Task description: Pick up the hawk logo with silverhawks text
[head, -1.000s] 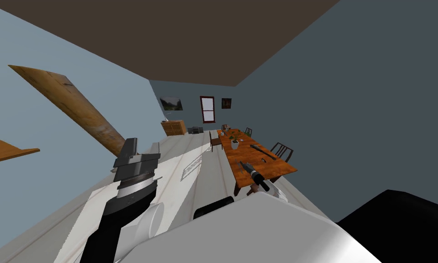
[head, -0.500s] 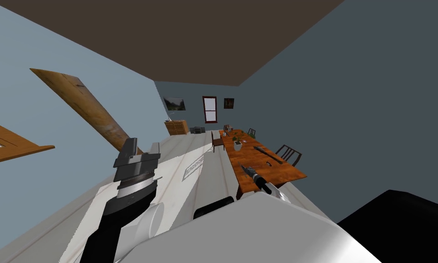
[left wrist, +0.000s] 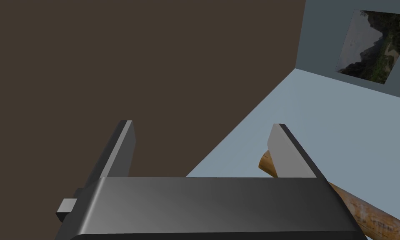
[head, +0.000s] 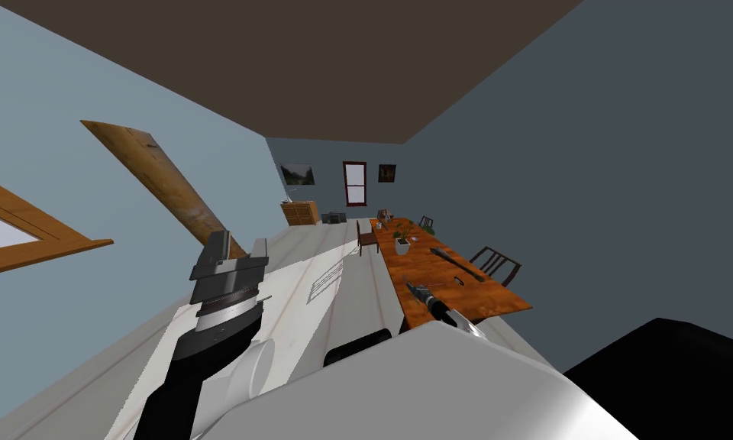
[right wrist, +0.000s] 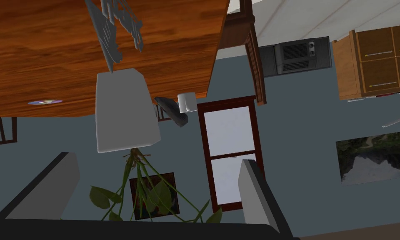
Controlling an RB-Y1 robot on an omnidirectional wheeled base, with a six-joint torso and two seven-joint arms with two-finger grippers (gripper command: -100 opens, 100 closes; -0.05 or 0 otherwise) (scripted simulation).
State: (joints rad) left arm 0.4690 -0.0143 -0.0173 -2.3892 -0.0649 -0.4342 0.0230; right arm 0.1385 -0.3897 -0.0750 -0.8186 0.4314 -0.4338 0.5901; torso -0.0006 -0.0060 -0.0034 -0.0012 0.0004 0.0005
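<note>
Hawk logo (right wrist: 108, 35), grey, lies untouched on the desk (right wrist: 36, 54) ahead; my left tool (left wrist: 202, 127) and right tool (right wrist: 156, 158) both gape empty.

Logo (right wrist: 108, 35) beside potted plant (right wrist: 126, 112) on table (right wrist: 41, 54), chair (head: 499, 263) alongside

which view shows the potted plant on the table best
The right wrist view: the potted plant stands large ahead of the open right gripper, white pot and green leaves plain. The head view shows it tiny, far along the wooden table. The left wrist view faces the ceiling.
</note>
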